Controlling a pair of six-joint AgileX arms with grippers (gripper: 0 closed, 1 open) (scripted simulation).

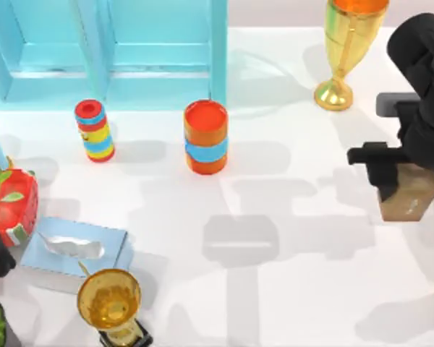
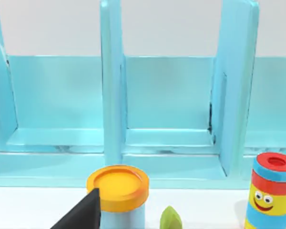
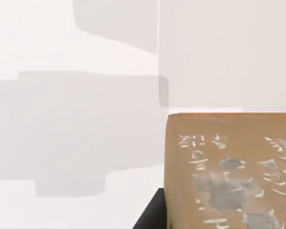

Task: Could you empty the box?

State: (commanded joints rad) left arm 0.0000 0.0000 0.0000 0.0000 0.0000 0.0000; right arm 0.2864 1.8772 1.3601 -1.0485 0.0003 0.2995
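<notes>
Currently the right gripper is at the right side of the table, closed on a small tan box. In the top view the box hangs below the black fingers, and a shadow lies on the table toward the centre, so I judge the box to be lifted, not resting. In the right wrist view the box shows a flat face with pale worn print, a dark finger edge beside it.

Handling, as judgement: the box looks like stiff cardboard, light, with flat matte sides that suit a two-finger pinch across opposite faces. If it has to be tipped to empty it, the hold should sit near mid-height so it does not swing. Thin walls may dent under a hard squeeze.

Hard to make out: no opening or flap, nor any contents, can be made out on the box. The arm covers its top face from above. The box is cut off at the wrist view's edge.

The left arm is parked at the table's left edge; its gripper shows as one dark fingertip beside a yellow-lidded jar, and I cannot tell its state.
</notes>
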